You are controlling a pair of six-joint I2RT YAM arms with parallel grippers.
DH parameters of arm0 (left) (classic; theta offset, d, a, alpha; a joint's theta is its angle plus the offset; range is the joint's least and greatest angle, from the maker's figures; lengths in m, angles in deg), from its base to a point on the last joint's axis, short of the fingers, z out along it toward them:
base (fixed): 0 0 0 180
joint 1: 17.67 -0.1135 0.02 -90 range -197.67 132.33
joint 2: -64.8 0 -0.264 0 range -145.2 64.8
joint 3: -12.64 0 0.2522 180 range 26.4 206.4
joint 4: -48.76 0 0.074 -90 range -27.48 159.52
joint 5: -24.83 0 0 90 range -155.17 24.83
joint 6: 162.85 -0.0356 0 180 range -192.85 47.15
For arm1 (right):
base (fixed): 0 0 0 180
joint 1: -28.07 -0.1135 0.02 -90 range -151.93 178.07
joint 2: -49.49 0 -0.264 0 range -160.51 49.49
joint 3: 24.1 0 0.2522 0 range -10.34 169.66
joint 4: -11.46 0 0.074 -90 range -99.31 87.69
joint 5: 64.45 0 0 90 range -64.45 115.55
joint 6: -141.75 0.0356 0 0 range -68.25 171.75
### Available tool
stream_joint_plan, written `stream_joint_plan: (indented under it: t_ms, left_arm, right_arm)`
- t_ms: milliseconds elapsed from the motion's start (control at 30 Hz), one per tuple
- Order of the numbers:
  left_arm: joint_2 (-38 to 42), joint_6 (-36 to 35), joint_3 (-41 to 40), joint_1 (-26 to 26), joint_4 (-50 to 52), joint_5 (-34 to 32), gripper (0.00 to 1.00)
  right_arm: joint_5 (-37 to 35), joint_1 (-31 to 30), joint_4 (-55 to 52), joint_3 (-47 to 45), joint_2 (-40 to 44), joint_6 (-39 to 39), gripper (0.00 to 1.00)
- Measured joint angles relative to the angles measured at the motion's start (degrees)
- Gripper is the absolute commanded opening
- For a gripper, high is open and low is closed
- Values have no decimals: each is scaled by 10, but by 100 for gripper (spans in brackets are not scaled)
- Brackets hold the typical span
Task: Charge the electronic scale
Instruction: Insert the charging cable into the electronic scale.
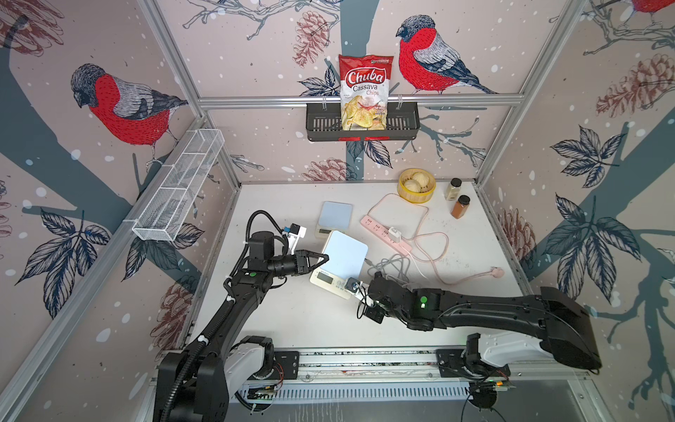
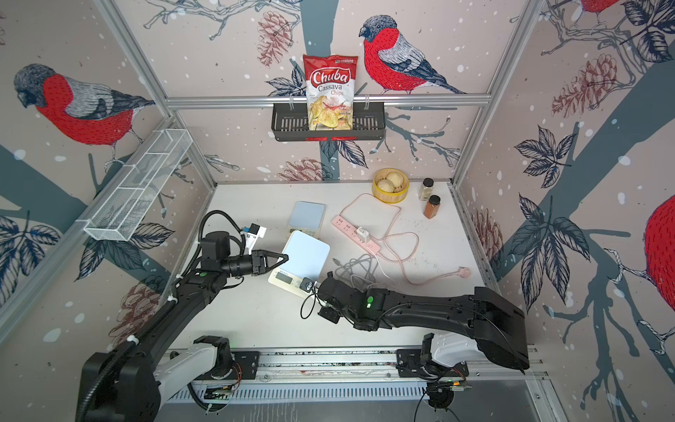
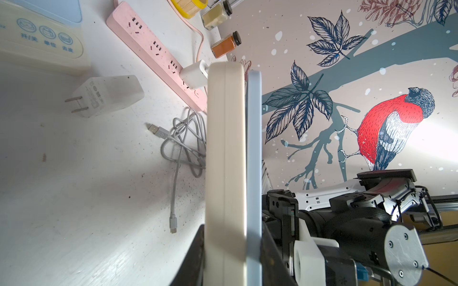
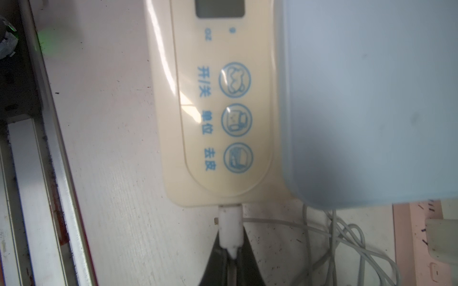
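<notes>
The electronic scale (image 1: 343,259), cream with a pale blue platform, is at mid-table in both top views. My left gripper (image 1: 321,260) is shut on its left edge. In the left wrist view the scale (image 3: 233,148) stands edge-on between the black fingers (image 3: 195,260). My right gripper (image 4: 230,237) is shut on a white cable plug (image 4: 229,222). The plug's tip meets the scale's side (image 4: 223,198) beside the button panel; how deep it sits I cannot tell. The white cable (image 4: 285,222) runs towards a white charger (image 1: 393,234) in the pink power strip (image 1: 376,226).
A second scale (image 1: 334,219) lies just behind the held one. A grey USB cable (image 3: 183,143) is coiled by the strip, and a loose white adapter (image 3: 106,96) lies nearby. A yellow steamer (image 1: 416,197) and two spice jars (image 1: 461,206) stand at the back right.
</notes>
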Motion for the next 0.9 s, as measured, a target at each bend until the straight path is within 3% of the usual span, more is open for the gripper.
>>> stream_joint_plan:
  t_ms: [300, 433, 533, 633, 767, 900]
  left_arm:
    - [38, 21, -42, 0, -38, -24, 0]
    - [57, 47, -59, 0, -55, -46, 0]
    - [58, 51, -61, 0, -55, -51, 0]
    - [50, 57, -53, 0, -50, -49, 0]
    - [39, 50, -38, 0, -48, -48, 0]
    - [34, 50, -35, 0, -48, -47, 0]
  right_arm:
    - [18, 3, -4, 13, -27, 0, 2]
    - [16, 3, -2, 17, -37, 11, 15]
    - [16, 0, 6, 17, -39, 16, 16]
    - [16, -3, 22, 17, -39, 18, 14]
    - [15, -3, 31, 17, -37, 18, 1]
    - [16, -2, 31, 17, -36, 18, 0]
